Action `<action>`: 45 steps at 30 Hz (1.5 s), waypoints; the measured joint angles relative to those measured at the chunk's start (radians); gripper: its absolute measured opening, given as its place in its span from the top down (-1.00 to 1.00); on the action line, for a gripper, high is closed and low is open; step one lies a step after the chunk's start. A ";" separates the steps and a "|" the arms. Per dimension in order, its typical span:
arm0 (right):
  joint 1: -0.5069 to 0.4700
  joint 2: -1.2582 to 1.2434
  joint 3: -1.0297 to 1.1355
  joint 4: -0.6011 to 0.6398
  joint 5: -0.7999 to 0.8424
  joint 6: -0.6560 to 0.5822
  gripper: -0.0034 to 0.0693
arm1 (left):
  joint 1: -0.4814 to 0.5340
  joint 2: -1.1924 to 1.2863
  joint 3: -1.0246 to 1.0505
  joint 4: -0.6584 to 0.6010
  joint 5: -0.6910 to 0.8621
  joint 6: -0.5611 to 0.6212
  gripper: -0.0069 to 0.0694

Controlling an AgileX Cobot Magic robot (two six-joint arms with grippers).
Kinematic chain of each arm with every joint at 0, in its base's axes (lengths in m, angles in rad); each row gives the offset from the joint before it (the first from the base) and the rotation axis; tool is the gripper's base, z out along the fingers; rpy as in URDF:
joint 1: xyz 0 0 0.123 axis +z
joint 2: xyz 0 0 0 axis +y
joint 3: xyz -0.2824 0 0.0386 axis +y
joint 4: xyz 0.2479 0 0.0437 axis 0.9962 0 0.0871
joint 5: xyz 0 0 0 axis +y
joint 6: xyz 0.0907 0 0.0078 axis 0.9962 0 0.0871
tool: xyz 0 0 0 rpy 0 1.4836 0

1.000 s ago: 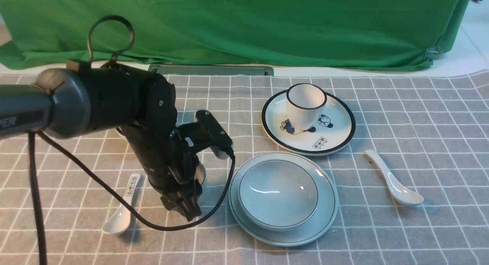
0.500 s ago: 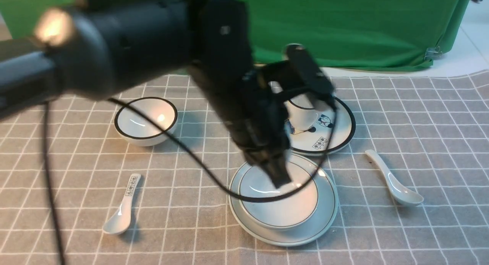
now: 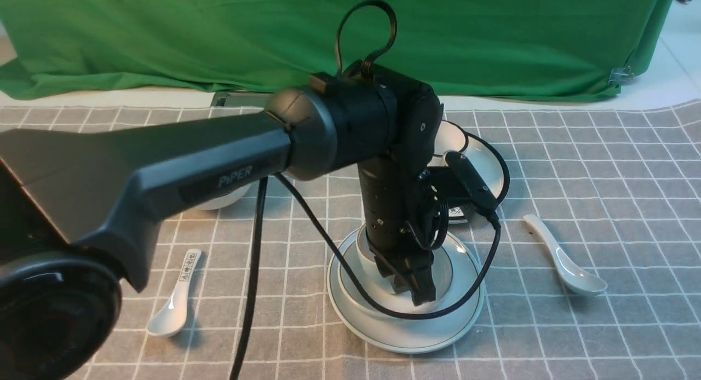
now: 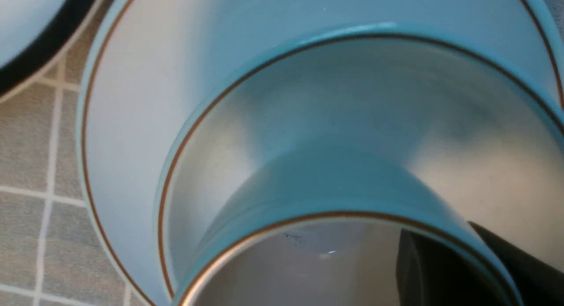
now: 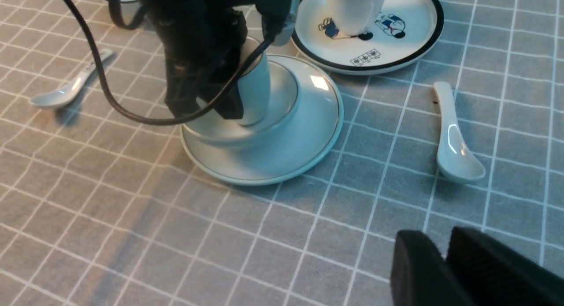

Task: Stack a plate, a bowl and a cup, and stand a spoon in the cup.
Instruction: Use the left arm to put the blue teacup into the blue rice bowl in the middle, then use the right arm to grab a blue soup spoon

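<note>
The pale plate (image 3: 416, 336) lies at the table's middle front with the pale bowl (image 3: 450, 270) on it. My left gripper (image 3: 416, 292) is shut on the wall of the small cup (image 5: 257, 85), one finger inside it and one outside. It holds the cup upright and low inside the bowl (image 4: 308, 98); whether the cup touches the bottom I cannot tell. In the left wrist view the cup (image 4: 335, 187) fills the foreground over the plate (image 4: 132, 98). The plain white spoon (image 3: 564, 259) lies on the cloth right of the plate. My right gripper (image 5: 440, 248) hovers nearer the front, a narrow gap between its tips, holding nothing.
A black-rimmed plate (image 3: 484, 169) with cartoon figures and a black-rimmed cup (image 5: 352, 8) on it stands behind the stack. A black-rimmed bowl (image 3: 219, 202) is mostly hidden behind the left arm. A spoon with black characters (image 3: 175, 303) lies at the front left. Green cloth hangs along the back.
My left arm has swung from the left of the plate to over the bowl, carrying the cup, and lowered it into the bowl. The right gripper has stayed put.
</note>
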 joint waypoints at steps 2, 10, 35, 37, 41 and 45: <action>0.000 0.000 0.000 0.000 -0.001 0.000 0.51 | 0.000 0.004 0.000 -0.001 -0.002 0.001 0.71; 0.000 0.017 -0.001 0.000 0.002 0.031 0.24 | 0.001 0.023 -0.024 -0.035 0.019 0.006 0.09; 0.000 1.229 -0.518 -0.165 -0.003 -0.021 -0.20 | 0.001 -0.836 0.323 -0.119 -0.064 -0.264 0.81; 0.000 1.318 -0.570 -0.174 -0.005 -0.027 -0.20 | 0.001 -0.941 0.466 -0.125 -0.186 -0.264 0.81; -0.009 1.467 -0.668 -0.183 -0.007 -0.043 -0.21 | 0.001 -1.146 0.743 -0.153 -0.443 -0.267 0.82; -0.036 1.549 -0.736 -0.184 -0.007 -0.048 -0.21 | 0.001 -1.279 0.919 -0.188 -0.604 -0.269 0.82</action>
